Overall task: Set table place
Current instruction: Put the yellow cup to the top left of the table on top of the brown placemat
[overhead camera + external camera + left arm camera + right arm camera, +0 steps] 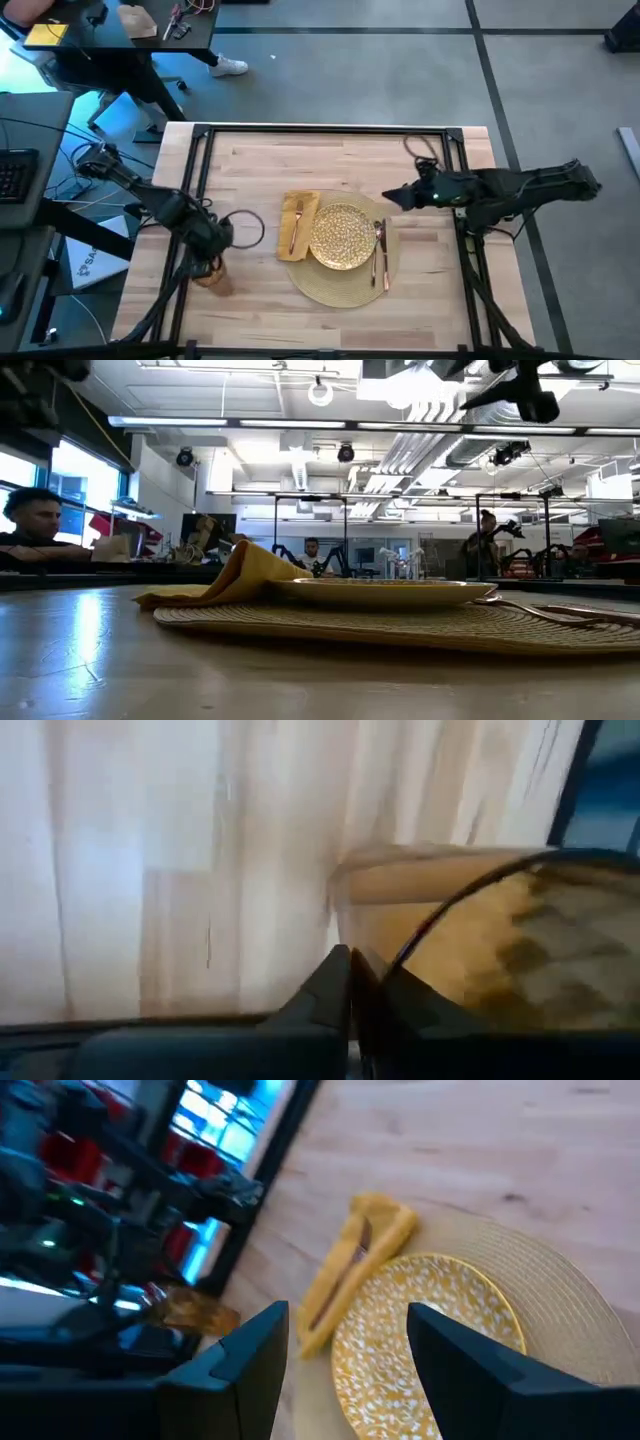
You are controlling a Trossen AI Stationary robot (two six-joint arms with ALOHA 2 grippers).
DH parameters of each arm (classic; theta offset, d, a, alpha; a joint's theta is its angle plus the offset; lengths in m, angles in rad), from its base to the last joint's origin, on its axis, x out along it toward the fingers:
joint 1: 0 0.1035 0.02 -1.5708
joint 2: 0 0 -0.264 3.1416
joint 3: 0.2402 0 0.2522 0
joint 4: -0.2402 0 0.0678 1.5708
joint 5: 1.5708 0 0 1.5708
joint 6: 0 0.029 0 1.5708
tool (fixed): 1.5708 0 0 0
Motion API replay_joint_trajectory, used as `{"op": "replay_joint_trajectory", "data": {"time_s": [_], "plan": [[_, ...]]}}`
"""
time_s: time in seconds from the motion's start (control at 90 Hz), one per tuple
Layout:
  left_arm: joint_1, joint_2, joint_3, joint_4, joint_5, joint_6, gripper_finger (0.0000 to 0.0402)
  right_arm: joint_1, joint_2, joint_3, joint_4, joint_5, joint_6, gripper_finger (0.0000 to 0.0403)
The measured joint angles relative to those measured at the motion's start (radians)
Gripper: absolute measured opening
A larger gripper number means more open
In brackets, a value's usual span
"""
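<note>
A place setting nears completion on the light-wood table [330, 160]: the gold plate [343, 236] sits centred on the round straw mat [345, 288], the mustard napkin [296, 222] lies along the plate's left with a slim utensil [296, 228] on top, and more cutlery [381, 252] rests on the mat at the plate's right.

The amber tumbler [212, 275] is the piece still out of position, held tilted near the table's left front edge, well apart from the mat. The left gripper [218, 240] is at the glass, and in the left wrist view the tumbler [520, 940] shows at the right of the frame beside a dark finger [335, 982]. The jaws appear closed on the glass, though that view is too blurred and too close to be certain how firm the hold is. The right gripper [392, 198] hovers above the mat's far right edge, its fingers [250, 1355] spread wide and holding nothing.

The risk lies in the carry. A textured glass held near its rim could slip or tip if the grip is shallow, and the tumbler must travel past the napkin and utensil to reach the setting; a low path could drag the cloth or knock the utensil off it. A cable loop [245, 228] on the left arm's wrist could also snag.
</note>
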Motion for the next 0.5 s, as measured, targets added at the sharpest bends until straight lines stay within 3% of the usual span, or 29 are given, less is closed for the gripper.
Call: {"op": "replay_joint_trajectory", "data": {"time_s": [0.167,0.322,0.5], "plan": [[0.258,0.045,0.121,-0.007,-0.112,-0.033,0.0001,-0.012,-0.07,0.001,-0.023,0.051,0.0,0.0189],[0.59,0.169,0.212,0.046,-0.141,0.142,0.0,-0.065,-0.086,0.001,-0.133,0.063,0.048,0.0186],[0.905,0.388,0.365,0.092,-0.118,0.389,0.0,-0.119,-0.065,0.001,-0.181,-0.057,0.055,0.0177]]}}
